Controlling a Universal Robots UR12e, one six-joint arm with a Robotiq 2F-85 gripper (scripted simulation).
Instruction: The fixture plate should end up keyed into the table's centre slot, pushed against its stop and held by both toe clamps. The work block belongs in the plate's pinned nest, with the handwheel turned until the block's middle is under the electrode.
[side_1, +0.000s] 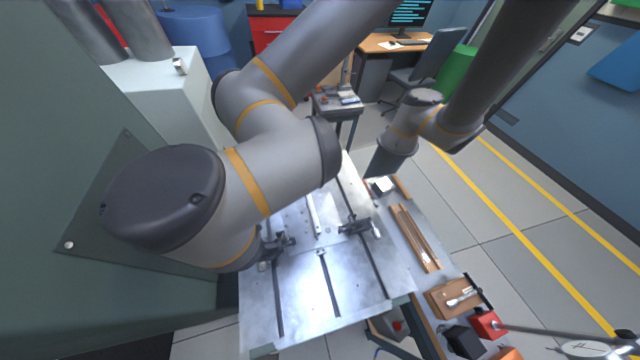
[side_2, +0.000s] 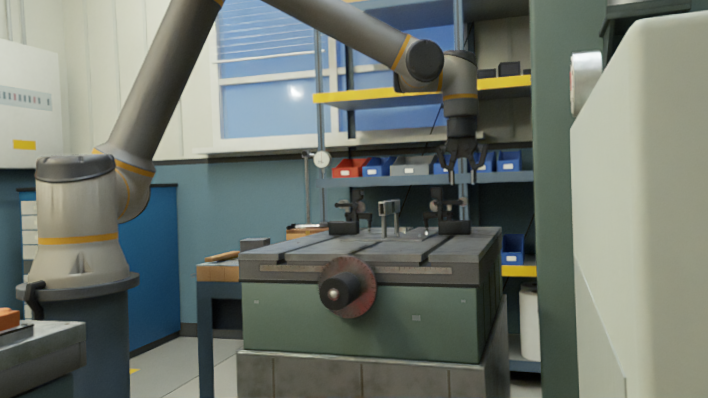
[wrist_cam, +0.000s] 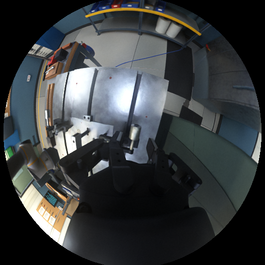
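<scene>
The fixture plate (side_1: 320, 222) (wrist_cam: 87, 130) lies flat on the far part of the slotted table, over the centre slot. A toe clamp (side_1: 357, 227) (side_2: 350, 217) sits at one side edge of the plate and a second toe clamp (side_2: 445, 215) (wrist_cam: 130, 140) at the other. My gripper (side_2: 462, 167) (wrist_cam: 136, 147) hangs open and empty a short way above the second clamp. The handwheel (side_2: 345, 292) is on the table's front face. The work block (side_1: 384, 185) rests on the side bench by the robot base.
The green machine column (side_1: 75, 175) rises close beside the table. A side bench (side_1: 430, 260) carries wooden strips, a tool tray and small boxes. Shelves with bins (side_2: 425, 167) stand behind the table.
</scene>
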